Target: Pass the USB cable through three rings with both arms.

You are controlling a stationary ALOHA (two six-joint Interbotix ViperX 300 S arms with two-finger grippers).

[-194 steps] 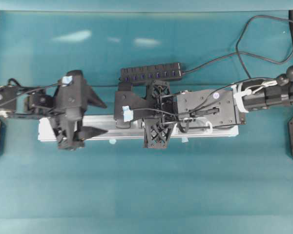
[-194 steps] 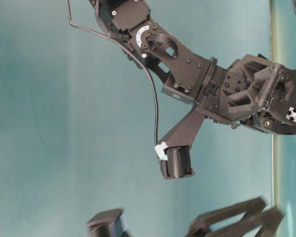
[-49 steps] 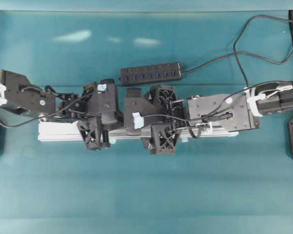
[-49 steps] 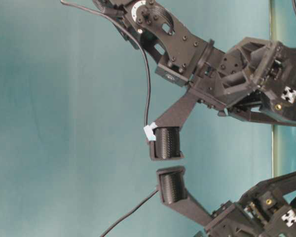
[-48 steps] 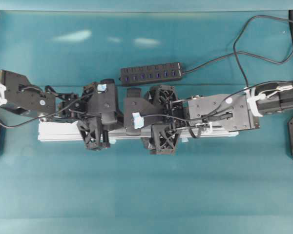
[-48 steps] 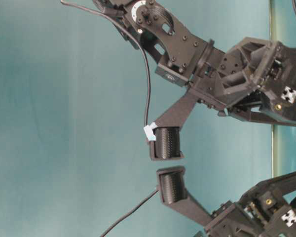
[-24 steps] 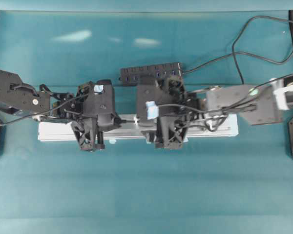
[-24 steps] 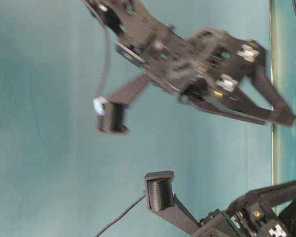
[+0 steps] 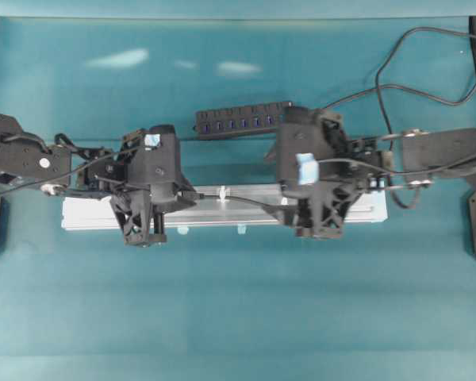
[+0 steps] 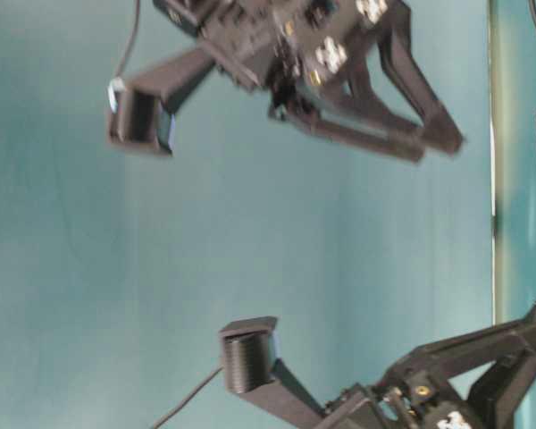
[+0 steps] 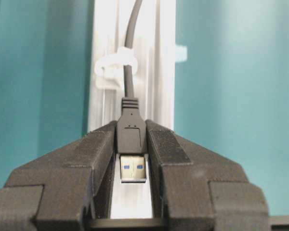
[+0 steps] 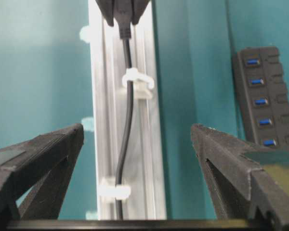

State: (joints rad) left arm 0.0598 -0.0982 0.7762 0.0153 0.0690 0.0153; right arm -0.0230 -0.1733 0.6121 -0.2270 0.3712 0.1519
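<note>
Separation of the two arms is the change to be noted: half a second earlier the right end effector was close to the left one over the middle of the rail; it is now seen withdrawn toward the right end, with its jaws spread wide and nothing between them. The handover is therefore judged complete, and the plug rests with the left arm alone.

Nearest in the left wrist view, the left end effector is clamped on the USB plug, whose metal tongue with blue insert points back toward the camera. Beyond the plug, the USB cable, a thin black cord, is laid along the silver rail and passed through a whitish ring. In the right wrist view two rings are threaded. A third ring cannot be confirmed. The rail lies on the teal desk, with a hub bar behind.
</note>
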